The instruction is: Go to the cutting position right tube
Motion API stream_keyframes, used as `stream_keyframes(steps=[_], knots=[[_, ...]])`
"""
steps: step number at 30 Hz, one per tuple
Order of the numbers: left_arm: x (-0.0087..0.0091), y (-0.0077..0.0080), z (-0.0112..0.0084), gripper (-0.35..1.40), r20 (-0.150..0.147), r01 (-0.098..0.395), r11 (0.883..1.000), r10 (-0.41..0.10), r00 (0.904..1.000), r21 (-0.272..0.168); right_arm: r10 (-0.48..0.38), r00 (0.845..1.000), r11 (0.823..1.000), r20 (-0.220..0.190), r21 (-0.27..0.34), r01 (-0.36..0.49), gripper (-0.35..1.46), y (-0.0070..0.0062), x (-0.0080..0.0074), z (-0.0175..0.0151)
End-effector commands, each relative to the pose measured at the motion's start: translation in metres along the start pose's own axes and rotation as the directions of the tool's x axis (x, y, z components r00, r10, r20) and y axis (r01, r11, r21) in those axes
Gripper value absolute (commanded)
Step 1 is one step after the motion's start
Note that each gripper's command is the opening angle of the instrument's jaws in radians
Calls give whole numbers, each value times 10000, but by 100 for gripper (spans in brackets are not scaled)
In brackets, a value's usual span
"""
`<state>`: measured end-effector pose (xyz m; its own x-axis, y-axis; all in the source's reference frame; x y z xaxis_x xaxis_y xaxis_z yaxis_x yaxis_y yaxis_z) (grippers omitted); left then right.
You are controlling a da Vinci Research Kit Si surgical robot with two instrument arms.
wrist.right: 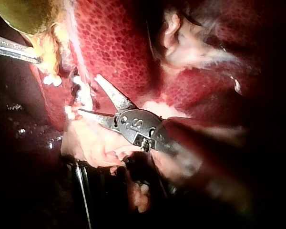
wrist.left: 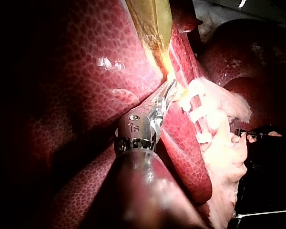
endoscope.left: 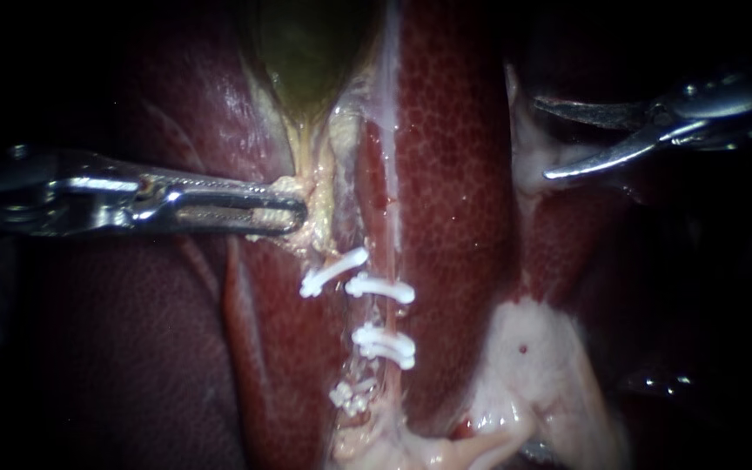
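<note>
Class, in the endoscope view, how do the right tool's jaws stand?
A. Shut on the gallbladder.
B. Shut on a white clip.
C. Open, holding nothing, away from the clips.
C: the right tool shows a clear gap between its jaws, with nothing in it, well to the side of the white clips.

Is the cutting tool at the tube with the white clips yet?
Not yet. Done: white clips sit on the right tube. In hand: the left instrument holds yellowish tissue below the gallbladder, jaws shut on it. Left: the right instrument, jaws open, hangs off to the side; it must reach the gap between the clips.
</note>
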<state>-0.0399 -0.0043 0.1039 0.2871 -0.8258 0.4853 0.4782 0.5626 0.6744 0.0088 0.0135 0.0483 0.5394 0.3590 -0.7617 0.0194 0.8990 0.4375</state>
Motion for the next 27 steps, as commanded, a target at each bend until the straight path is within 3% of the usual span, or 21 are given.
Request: stream_keyframes(steps=[1,27], knots=[[0,0,1,-35,3,-2,10000,2,10000,1,0,10000,10000,0,2,0,133,0,0,0],[0,0,1,-35,3,-2,10000,2,10000,1,-9,10000,10000,-1,5,9,135,-1,-1,0]])
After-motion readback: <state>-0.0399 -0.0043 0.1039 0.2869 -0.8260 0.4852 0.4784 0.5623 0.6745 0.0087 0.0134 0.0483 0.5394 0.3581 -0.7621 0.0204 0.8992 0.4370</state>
